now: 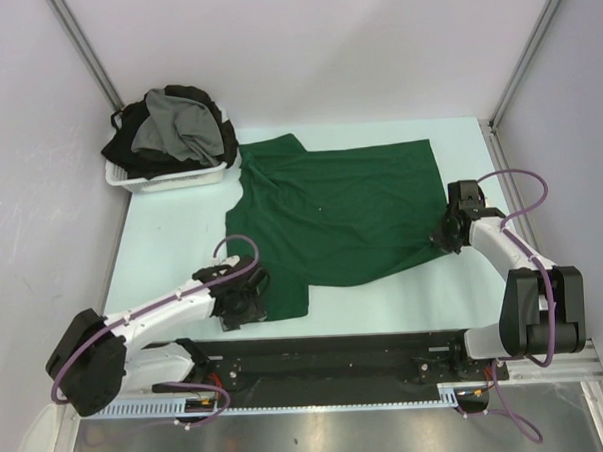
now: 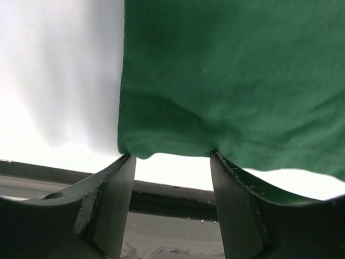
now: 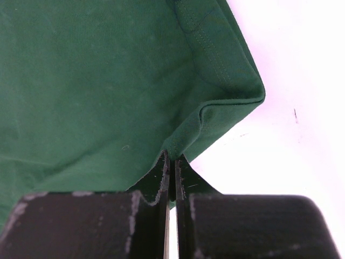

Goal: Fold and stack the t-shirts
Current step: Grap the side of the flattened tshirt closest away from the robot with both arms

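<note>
A dark green t-shirt [image 1: 341, 209] lies spread on the pale table, creased and with its near-left corner hanging toward the front. My left gripper [image 1: 247, 296] sits at that corner. In the left wrist view its jaws [image 2: 170, 156] stand open, the hem [image 2: 232, 145] resting against the fingertips and nothing between them. My right gripper [image 1: 444, 235] is at the shirt's right edge, shut on a pinched fold of the green hem [image 3: 215, 116]. A grey t-shirt [image 1: 182, 126] and black t-shirts [image 1: 128, 143] are heaped in the basket.
The white plastic basket [image 1: 169, 180] stands at the back left corner. A black rail [image 1: 327, 350] runs along the table's near edge between the arm bases. Grey walls and metal posts close in the left, back and right sides.
</note>
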You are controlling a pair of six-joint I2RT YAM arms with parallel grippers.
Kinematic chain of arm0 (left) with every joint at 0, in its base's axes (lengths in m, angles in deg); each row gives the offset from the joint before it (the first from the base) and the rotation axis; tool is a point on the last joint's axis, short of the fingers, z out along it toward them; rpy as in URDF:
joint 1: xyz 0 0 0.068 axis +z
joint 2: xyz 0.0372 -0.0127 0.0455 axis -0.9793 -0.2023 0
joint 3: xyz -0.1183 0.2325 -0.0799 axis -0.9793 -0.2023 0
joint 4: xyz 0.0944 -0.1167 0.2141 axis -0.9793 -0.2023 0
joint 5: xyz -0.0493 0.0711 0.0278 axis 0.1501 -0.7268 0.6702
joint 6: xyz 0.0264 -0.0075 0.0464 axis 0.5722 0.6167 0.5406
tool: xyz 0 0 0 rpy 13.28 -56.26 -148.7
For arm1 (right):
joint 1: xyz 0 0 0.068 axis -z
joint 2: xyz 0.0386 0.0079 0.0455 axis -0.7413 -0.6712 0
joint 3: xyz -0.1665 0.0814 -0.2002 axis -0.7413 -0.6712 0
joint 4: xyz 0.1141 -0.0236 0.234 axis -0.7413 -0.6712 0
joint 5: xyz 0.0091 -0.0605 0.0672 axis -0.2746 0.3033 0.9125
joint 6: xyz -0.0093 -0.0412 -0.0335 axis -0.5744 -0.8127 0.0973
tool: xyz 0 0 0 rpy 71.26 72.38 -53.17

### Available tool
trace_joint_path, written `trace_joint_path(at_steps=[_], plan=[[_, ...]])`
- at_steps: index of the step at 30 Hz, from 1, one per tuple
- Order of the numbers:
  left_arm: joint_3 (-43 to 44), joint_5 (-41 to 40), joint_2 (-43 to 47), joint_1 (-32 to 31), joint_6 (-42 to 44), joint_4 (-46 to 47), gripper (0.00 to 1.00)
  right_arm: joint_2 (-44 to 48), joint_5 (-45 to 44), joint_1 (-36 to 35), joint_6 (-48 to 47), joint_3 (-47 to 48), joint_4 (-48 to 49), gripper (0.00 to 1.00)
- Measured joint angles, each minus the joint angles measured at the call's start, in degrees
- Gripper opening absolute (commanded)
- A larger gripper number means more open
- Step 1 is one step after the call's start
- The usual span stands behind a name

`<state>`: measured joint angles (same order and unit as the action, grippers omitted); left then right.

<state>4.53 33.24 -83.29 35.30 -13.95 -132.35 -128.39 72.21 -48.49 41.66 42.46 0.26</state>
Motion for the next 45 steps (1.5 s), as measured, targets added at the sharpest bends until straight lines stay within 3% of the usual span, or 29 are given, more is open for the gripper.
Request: trace_joint_path(at_steps=[6, 38, 45], plan=[[1.79, -1.05, -3.26, 0.0, -0.59, -0.48, 0.67, 0.0, 0.02, 0.0, -0.02, 0.0, -0.02, 0.0], [-0.35, -2.91, 0.96, 0.0, -4.61, -4.63, 0.66, -0.31, 0.87, 0.02, 0.0, 0.0, 0.0, 0.0], [-0.35, -2.8, 0.85, -0.07, -4.68, -4.11, 0.57, -0.31, 0.94, 0.02, 0.0, 0.0, 0.0, 0.0]])
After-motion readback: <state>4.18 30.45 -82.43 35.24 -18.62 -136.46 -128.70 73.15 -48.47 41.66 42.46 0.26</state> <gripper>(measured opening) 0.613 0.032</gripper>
